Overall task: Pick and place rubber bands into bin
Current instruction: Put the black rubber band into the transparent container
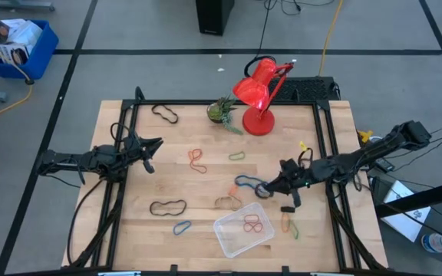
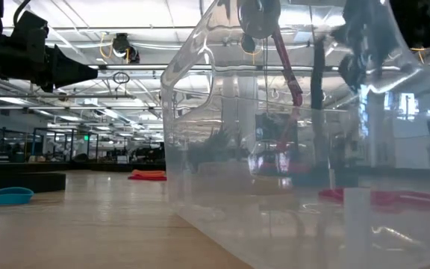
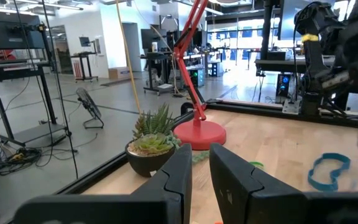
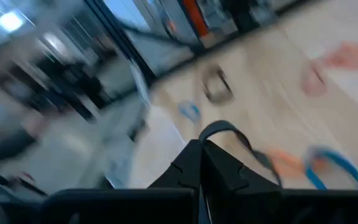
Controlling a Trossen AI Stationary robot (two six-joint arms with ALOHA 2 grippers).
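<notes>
- Because its fingers were pinched shut on a dark rubber band, the right gripper sat lifted at the centre right of the high view, just above and right of the bin — a short carry away, by my judgement.
- The bin lay at the lower middle of the table with a few red bands already in it, so drops there seemed to be working.
- The left gripper waited at the centre left, fingers narrow with only a slim gap and nothing between them — likely parked clear of the other arm.
- Loose bands lay scattered: a black one and a blue one at lower left, an orange one mid-table, another black at upper left.
- A red lamp and a small potted plant stood at the top edge, out of the working path.
</notes>
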